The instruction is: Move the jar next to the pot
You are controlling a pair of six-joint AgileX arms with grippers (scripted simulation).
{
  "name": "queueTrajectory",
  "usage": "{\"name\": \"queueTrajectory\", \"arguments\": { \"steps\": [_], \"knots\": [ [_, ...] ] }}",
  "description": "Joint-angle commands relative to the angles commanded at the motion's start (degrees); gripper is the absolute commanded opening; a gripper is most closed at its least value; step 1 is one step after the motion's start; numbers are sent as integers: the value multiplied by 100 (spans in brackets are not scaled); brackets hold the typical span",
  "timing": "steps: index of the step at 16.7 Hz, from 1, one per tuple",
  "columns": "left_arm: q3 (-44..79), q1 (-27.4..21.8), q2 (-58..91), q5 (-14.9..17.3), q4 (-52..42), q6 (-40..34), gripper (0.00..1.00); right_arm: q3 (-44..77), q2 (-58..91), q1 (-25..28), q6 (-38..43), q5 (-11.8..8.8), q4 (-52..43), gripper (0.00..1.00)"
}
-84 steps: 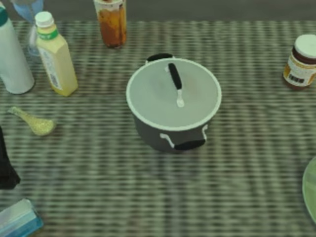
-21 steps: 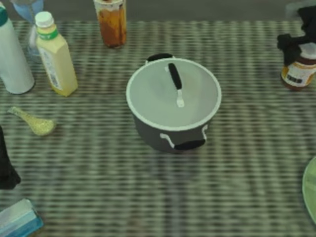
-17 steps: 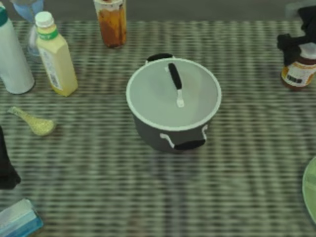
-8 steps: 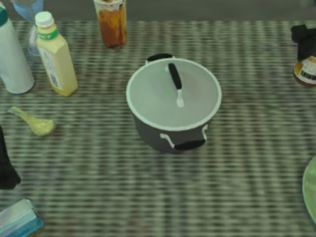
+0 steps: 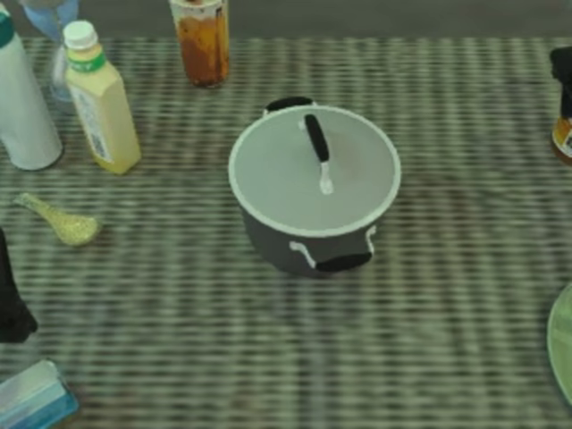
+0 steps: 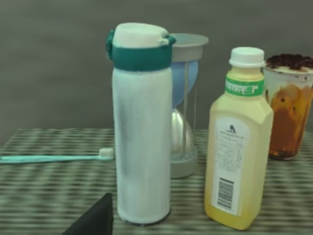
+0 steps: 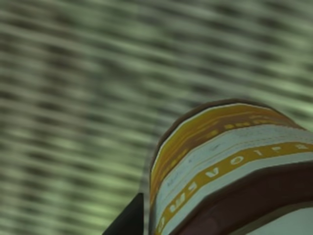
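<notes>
The large dark grey pot (image 5: 273, 243) with its pale lid and black handle stands mid-table. The jar (image 5: 564, 136) shows only as a sliver of brown and yellow-white label at the far right edge, well away from the pot. My right gripper (image 5: 564, 79) sits over it as a dark shape. In the right wrist view the jar (image 7: 230, 166) fills the lower corner, pressed against one black finger (image 7: 128, 220), with woven mat blurred beneath. My left gripper (image 5: 11, 308) is parked at the left edge, open, one finger (image 6: 95, 220) showing.
At the back left stand a white flask with teal cap (image 5: 22, 107), a yellow bottle (image 5: 101, 103), an hourglass (image 5: 54, 36) and a clear cup of orange-brown drink. A spoon (image 5: 63, 222), a bluish box (image 5: 36, 398) and a green plate (image 5: 563, 344) lie nearer the front.
My right gripper closed over the jar and carried it rightward, so both now sit half out of the top view. The pot and left arm have not moved.
</notes>
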Motion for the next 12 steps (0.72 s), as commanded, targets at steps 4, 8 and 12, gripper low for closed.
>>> {"name": "queueTrajectory", "arguments": {
  "steps": [4, 8, 12],
  "knots": [
    [0, 0, 0, 0, 0, 0, 100, -18, 17, 25, 94, 18, 44, 0],
    [0, 0, 0, 0, 0, 0, 100, -417, -18, 529, 976, 190, 379, 0],
    [0, 0, 0, 0, 0, 0, 100, -998, -85, 1233, 2392, 435, 855, 0]
  ]
}}
